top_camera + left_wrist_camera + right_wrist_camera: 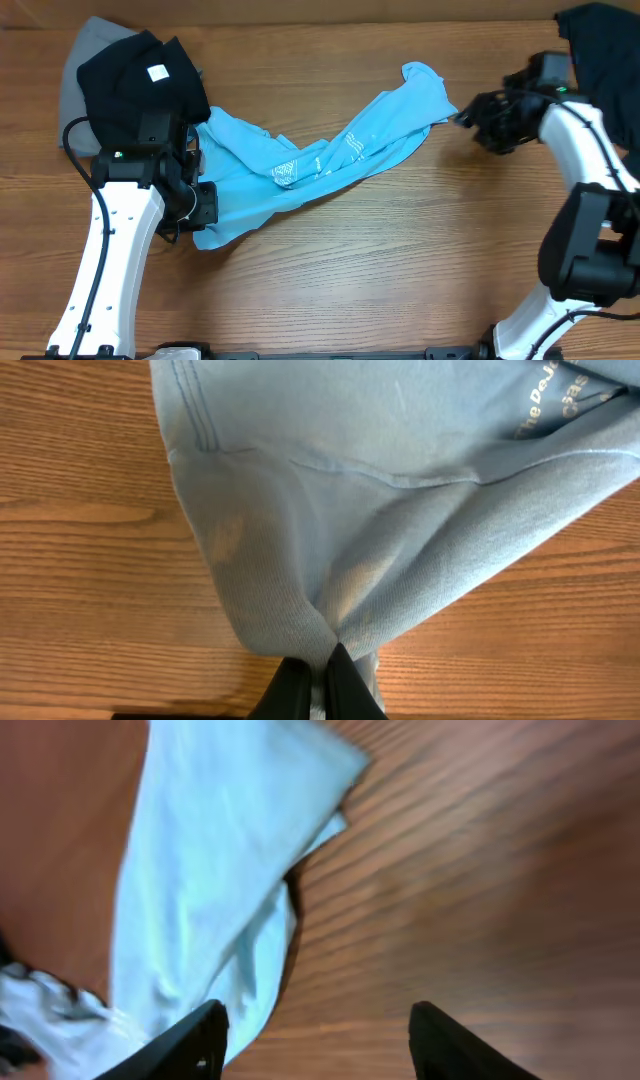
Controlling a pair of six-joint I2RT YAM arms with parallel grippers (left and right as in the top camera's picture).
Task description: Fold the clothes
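Note:
The light blue T-shirt (330, 160) lies stretched in a long, bunched band across the table, with white lettering near its middle. My left gripper (200, 205) is shut on the shirt's lower left end; in the left wrist view the fingers (320, 675) pinch the gathered blue cloth (370, 510). My right gripper (465, 115) is open and empty just right of the shirt's upper right end. In the right wrist view its fingers (315, 1035) stand wide apart over bare wood, with the shirt's edge (210, 890) to the left.
A black garment (135, 75) lies on a grey one (85, 60) at the back left, close to my left arm. A dark garment (605, 40) lies at the back right corner behind my right arm.

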